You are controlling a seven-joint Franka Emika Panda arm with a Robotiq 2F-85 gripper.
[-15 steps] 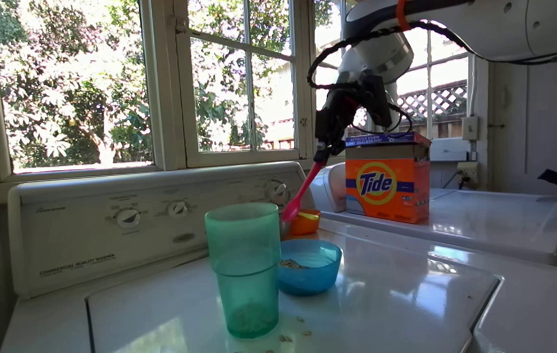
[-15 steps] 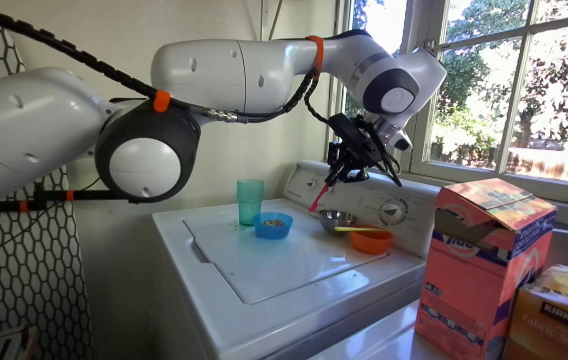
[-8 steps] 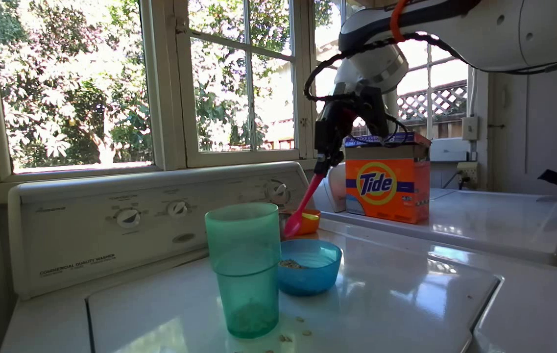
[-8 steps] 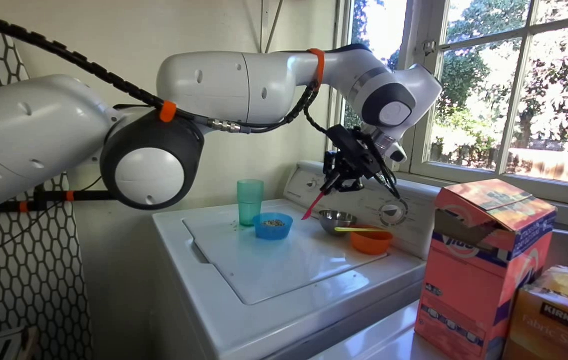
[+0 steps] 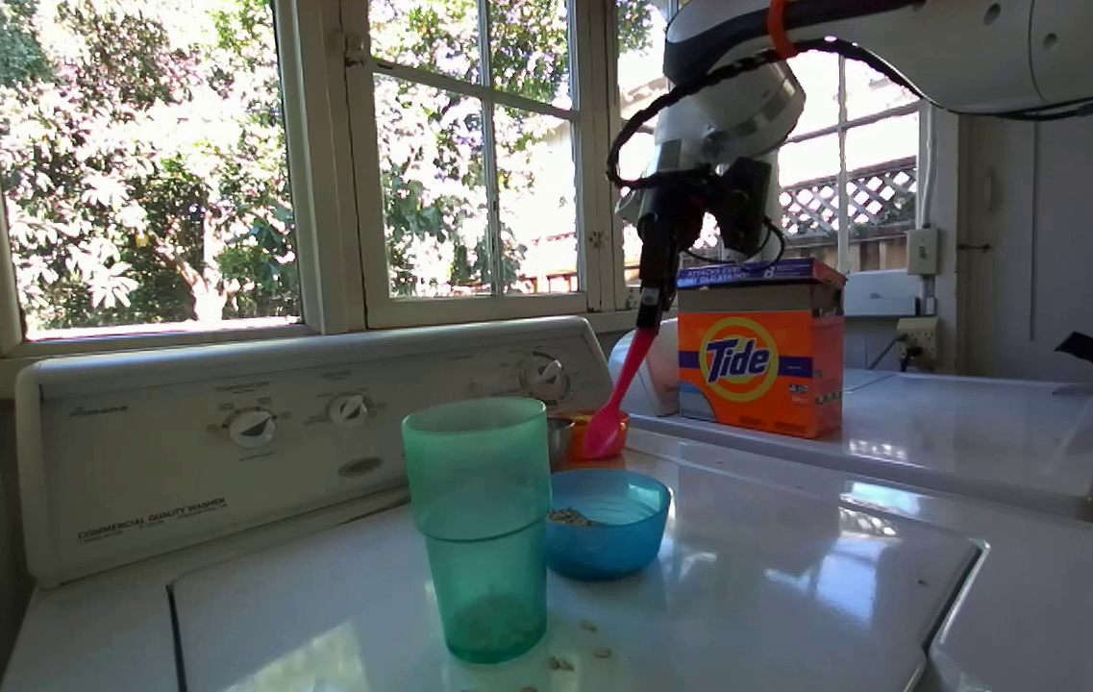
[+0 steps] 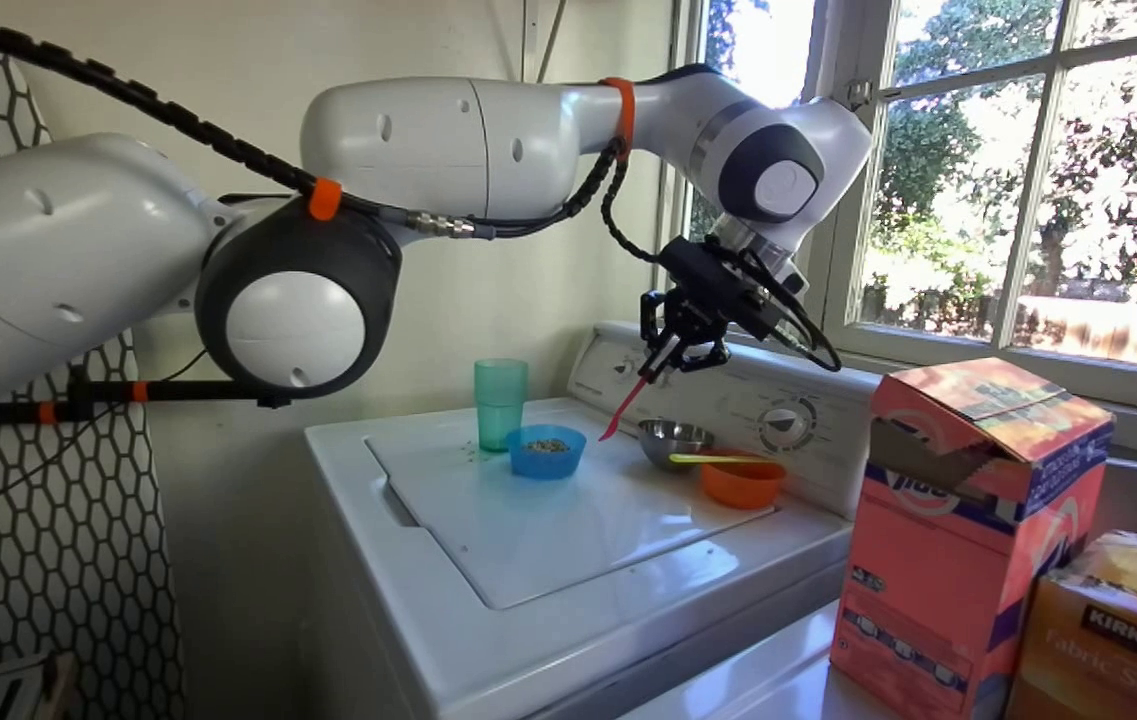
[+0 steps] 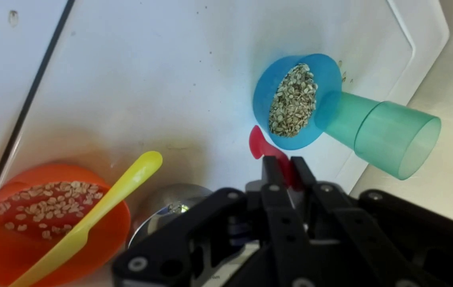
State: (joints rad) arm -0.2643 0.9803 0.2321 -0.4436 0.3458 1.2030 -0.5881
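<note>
My gripper [image 7: 283,158] is shut on a pink-red spoon [image 7: 261,144], its handle pinched between the two black fingertips. In both exterior views the spoon [image 5: 621,389] slants down from the gripper [image 5: 649,325], its bowl end in the air above the washer top. A blue bowl [image 7: 263,95] with pale flakes in it lies just beyond the spoon's end in the wrist view. Touching or close against that bowl stands a tall green cup [image 7: 393,139], with some pale contents at its bottom [image 5: 493,630]. Whether the spoon carries anything is hard to see.
Near the control panel sit a metal bowl [image 6: 670,446] and an orange bowl [image 6: 743,488] holding flakes and a yellow spoon [image 7: 116,197]. Loose flakes [image 5: 560,663] lie by the cup. A Tide box [image 6: 928,590] and a Kirkland box [image 6: 1113,640] stand on the neighbouring machine.
The forearm dipped and came up again. With the spoon still held, the gripper has turned somewhat; the spoon's end is lower and farther from the control panel, toward the blue bowl.
</note>
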